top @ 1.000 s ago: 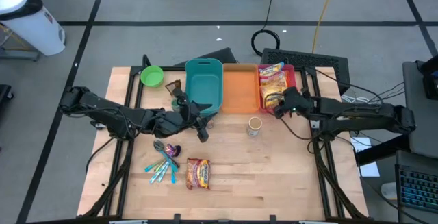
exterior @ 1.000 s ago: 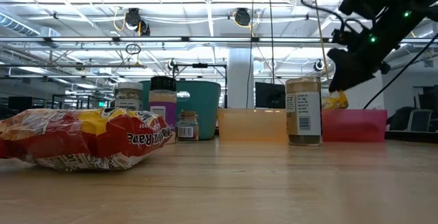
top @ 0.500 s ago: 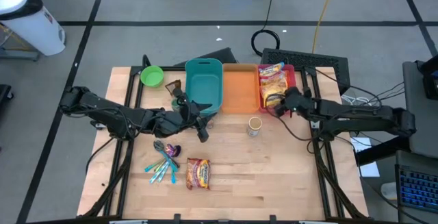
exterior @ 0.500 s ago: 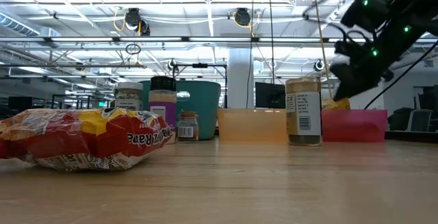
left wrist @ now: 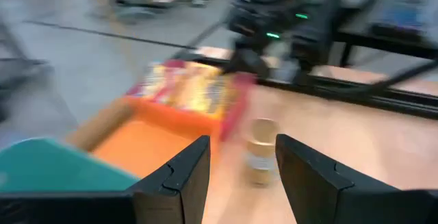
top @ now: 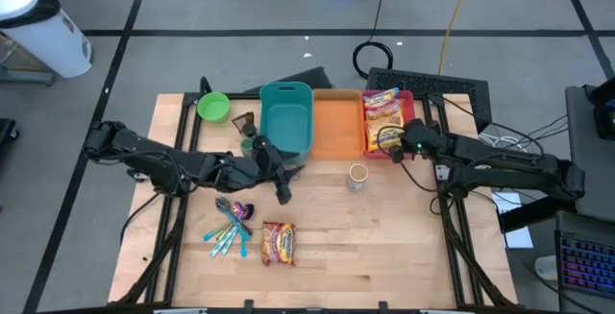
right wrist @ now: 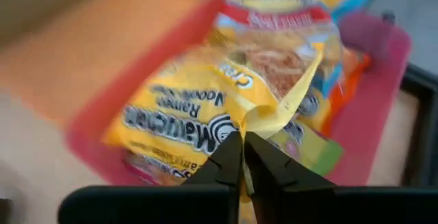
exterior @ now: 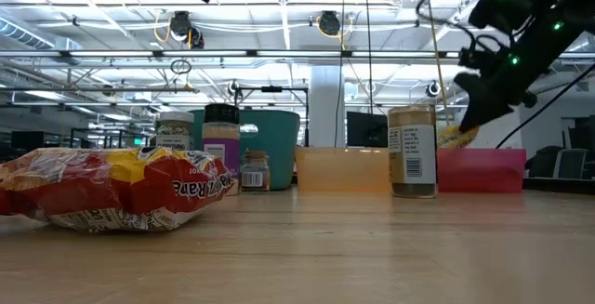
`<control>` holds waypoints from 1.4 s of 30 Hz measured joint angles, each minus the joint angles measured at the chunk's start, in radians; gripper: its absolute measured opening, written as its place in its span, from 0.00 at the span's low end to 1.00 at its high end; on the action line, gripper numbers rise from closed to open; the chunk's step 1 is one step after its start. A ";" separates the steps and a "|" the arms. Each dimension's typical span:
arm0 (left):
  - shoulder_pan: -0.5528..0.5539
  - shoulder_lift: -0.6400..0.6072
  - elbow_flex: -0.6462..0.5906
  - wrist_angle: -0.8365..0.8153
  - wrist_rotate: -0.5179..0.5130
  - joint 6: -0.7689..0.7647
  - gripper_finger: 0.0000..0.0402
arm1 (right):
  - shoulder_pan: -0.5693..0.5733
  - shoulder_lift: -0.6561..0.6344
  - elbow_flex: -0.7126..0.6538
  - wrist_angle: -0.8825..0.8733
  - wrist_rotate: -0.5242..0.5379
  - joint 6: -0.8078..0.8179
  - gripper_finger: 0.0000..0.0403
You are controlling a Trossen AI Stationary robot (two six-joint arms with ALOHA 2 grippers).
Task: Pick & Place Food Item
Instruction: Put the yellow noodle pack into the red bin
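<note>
Yellow crinkly ramen packet (right wrist: 205,114) pinched by right hand (right wrist: 243,157) over red bin (top: 404,103); left hand (left wrist: 241,172) apart, empty.

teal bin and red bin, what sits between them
The orange bin, standing in the row between the teal bin and the red bin that holds ramen packets; the high view shows it most plainly.

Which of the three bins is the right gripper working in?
The red bin, the end one beside the orange bin, farthest from the teal bin. The right gripper is shut on a yellow ramen packet there.
</note>
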 joint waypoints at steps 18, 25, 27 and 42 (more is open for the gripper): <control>-0.110 0.072 0.000 -0.224 0.181 -0.159 0.44 | 0.081 -0.180 -0.065 0.046 0.081 -0.037 0.27; -0.111 0.134 0.000 -0.224 0.180 -0.169 0.44 | 0.023 -0.144 -0.100 -0.030 0.080 0.022 0.24; -0.106 0.141 0.000 -0.224 0.180 -0.181 0.44 | -0.002 -0.131 -0.100 -0.032 0.080 0.041 0.20; -0.111 0.140 0.000 -0.236 0.206 -0.238 0.44 | -0.058 -0.137 -0.086 0.055 -0.007 0.047 0.03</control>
